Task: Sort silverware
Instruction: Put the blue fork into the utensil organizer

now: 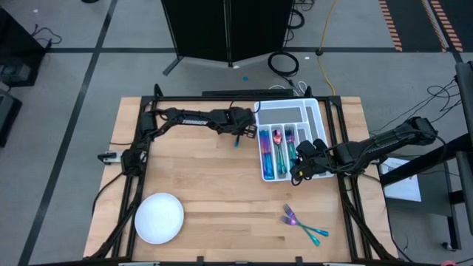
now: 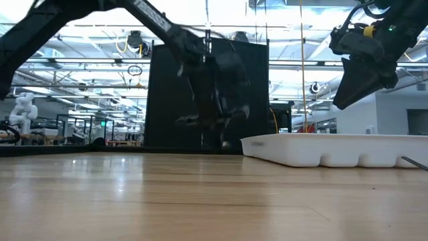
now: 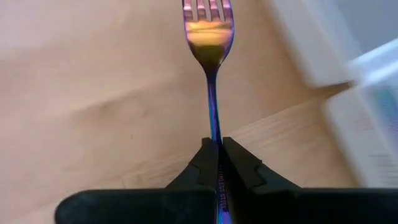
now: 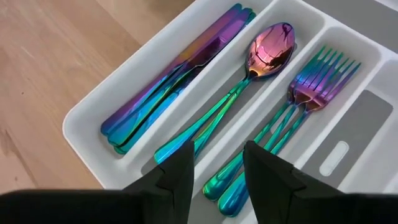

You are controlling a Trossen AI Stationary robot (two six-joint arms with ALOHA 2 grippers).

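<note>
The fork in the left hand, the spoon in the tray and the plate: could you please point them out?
fork [image 3: 209, 34], left wrist view, on its neck below the tines.
spoon [image 4: 270, 50], right wrist view, on its bowl.
plate [image 1: 159, 217], high view, on its middle.

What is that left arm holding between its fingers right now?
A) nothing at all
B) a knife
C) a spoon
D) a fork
D: the left wrist view shows the left gripper shut on the slim handle of a rainbow fork, its tines pointing away over the wooden table.
</note>
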